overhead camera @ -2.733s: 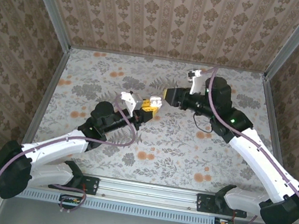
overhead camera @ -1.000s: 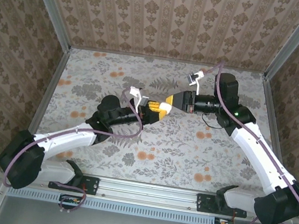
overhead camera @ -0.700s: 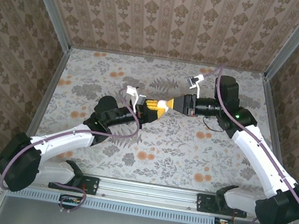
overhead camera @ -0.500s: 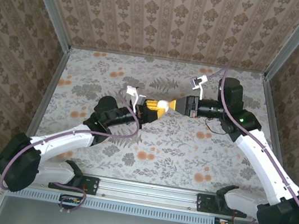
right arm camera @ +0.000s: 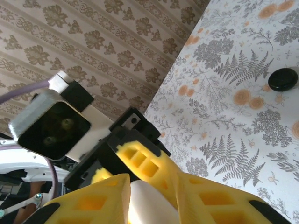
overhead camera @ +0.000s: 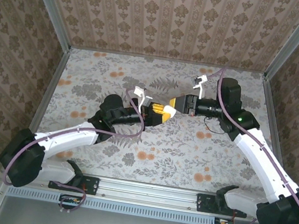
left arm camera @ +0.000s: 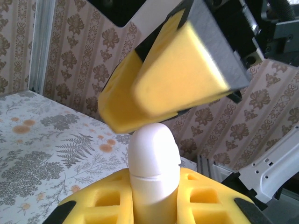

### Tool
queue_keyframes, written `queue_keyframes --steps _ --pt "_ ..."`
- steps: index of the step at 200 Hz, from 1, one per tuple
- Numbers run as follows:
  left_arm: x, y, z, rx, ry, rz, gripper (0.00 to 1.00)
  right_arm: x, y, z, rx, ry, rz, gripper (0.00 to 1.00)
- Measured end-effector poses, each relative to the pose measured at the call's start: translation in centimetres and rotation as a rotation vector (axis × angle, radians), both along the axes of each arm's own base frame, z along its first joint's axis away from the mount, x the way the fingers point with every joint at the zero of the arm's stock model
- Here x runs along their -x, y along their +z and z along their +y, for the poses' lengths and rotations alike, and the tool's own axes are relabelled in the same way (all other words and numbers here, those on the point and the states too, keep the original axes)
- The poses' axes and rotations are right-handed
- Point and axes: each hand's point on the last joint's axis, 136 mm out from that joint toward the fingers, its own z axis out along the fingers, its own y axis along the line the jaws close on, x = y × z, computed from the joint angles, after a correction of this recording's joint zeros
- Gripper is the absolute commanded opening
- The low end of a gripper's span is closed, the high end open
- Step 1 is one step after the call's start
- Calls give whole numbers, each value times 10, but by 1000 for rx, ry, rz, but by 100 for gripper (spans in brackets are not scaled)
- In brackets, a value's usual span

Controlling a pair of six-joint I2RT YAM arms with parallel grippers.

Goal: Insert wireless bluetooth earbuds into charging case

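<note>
A white capsule-shaped charging case [left arm camera: 154,163] is held roughly level between the yellow foam fingers of my left gripper [left arm camera: 154,207], which is shut on one half of it. My right gripper [right arm camera: 152,207] comes from the opposite side, and its yellow fingers [left arm camera: 177,79] are part open beside the case's rounded top [right arm camera: 149,205]. In the top view the two grippers [overhead camera: 158,111] [overhead camera: 171,105] meet tip to tip above the middle of the table. One small black rounded piece [right arm camera: 282,79], possibly an earbud, lies on the tablecloth. The case's seam looks closed.
The floral tablecloth [overhead camera: 150,146] covers the table inside patterned walls with metal corner posts [overhead camera: 47,2]. The left arm's wrist camera housing [right arm camera: 51,126] sits just behind its fingers. Both arms reach inward from the near edge.
The right gripper swung round and closed in on the left gripper. The left arm pushed the case slightly right, until it was near the right gripper's fingers.
</note>
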Motion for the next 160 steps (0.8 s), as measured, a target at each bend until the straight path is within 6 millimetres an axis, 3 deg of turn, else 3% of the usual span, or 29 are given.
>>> queue_keyframes --steps 81,160 --pt "5 -13 -6 -35 -33 64 0 12 -16 -8 3 -56 -49 25" --pt "2 -31 -10 -74 -40 151 0 9 -33 -11 111 -142 -140 22"
